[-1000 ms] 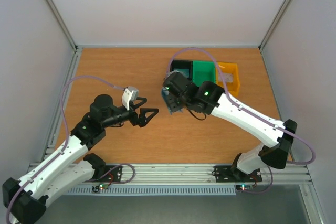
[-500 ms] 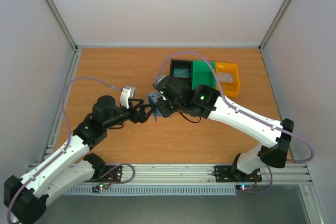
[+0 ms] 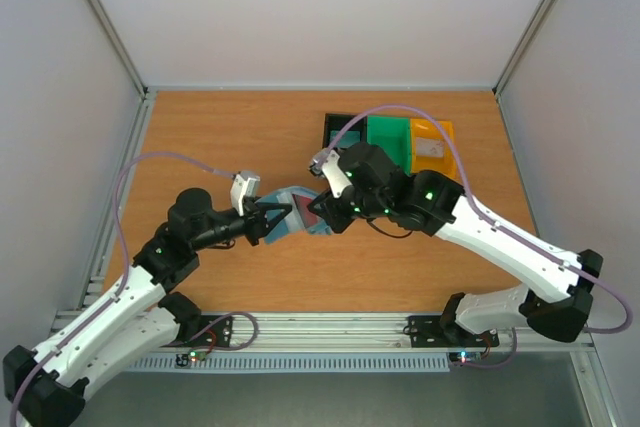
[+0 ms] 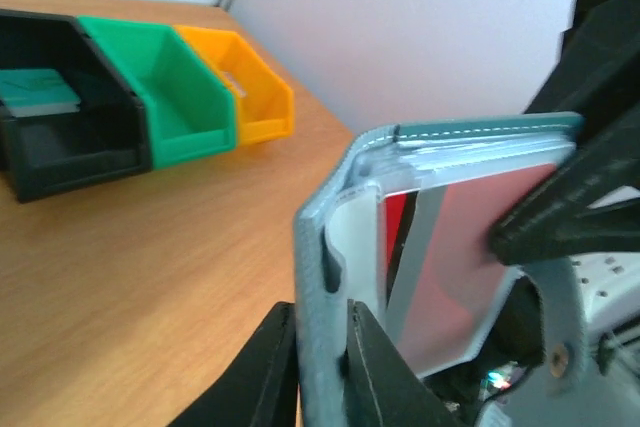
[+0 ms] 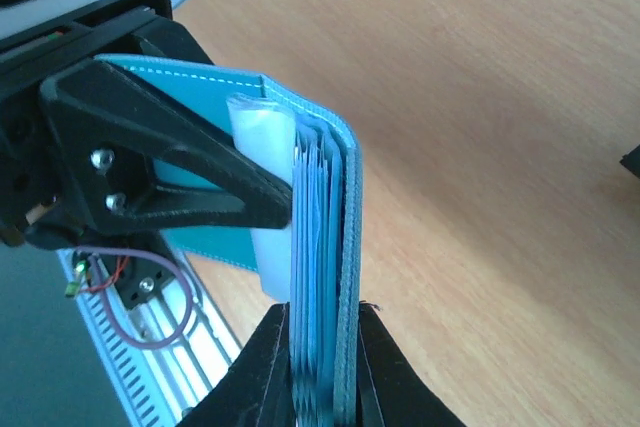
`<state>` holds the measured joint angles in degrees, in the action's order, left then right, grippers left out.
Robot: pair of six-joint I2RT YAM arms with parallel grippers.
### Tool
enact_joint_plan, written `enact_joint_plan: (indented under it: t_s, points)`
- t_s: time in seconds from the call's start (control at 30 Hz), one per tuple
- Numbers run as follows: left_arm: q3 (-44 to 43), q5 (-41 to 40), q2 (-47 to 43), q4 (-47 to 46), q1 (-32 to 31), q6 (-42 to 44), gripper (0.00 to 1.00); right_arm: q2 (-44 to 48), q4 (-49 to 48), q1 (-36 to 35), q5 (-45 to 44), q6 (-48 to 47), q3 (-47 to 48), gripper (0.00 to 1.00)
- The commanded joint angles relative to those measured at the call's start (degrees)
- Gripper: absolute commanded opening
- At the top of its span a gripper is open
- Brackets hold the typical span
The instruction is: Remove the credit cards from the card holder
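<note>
Lifted off the wooden surface [image 3: 215,137] between both arms, the card holder [image 3: 298,209] hangs half open. Our left claw [image 3: 272,217] is pinched tight on one blue-grey flap and our right claw [image 3: 325,209] on the other. A red credit card [image 4: 465,277] with a dark stripe shows in a lighter inner pocket. We judge the spreading should go gently, each grip close to its flap's edge, so the soft cover opens without slipping free.
</note>
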<state>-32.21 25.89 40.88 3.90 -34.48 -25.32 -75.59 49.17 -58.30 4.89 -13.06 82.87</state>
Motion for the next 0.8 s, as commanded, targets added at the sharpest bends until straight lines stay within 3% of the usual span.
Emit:
enact_joint_plan:
  t_s: [0.0,0.07,0.17,0.23,0.37,0.5,0.57,0.7,0.77]
  points:
    - [1.7,5.9,-1.3,-3.3,0.2,0.6,0.08,6.6,-4.3,4.0,11.4,-2.2,-3.4,0.01]
    - [2.1,9.2,-1.5,-6.2,0.3,0.1,0.01,9.2,-5.7,7.6,17.7,-2.7,-5.9,0.01]
    - [2.5,17.1,-1.5,-12.5,0.3,-0.7,0.00,11.6,-7.7,11.2,25.8,-4.3,-9.4,0.03]
    - [1.9,21.4,-1.2,-15.2,0.2,-0.6,0.00,12.7,-9.7,11.5,29.1,-5.4,-11.2,0.10]
    - [0.6,22.2,-0.6,-15.1,0.2,0.6,0.00,12.3,-12.9,11.5,34.2,-5.9,-13.7,0.31]
    - [0.1,23.2,-0.4,-16.3,0.2,-1.2,0.00,12.7,-14.5,11.5,32.9,-6.5,-15.9,0.40]
    - [0.2,23.8,-1.0,-16.4,0.2,-1.2,0.00,13.1,-15.2,11.5,32.9,-6.5,-16.6,0.37]
    - [1.6,23.8,-0.3,-18.2,0.2,-1.8,0.00,14.5,-15.4,11.4,32.2,-6.0,-17.3,0.03]
    - [2.5,22.6,0.0,-18.7,0.2,-2.5,0.00,16.0,-15.4,11.7,30.4,-4.7,-18.4,0.01]
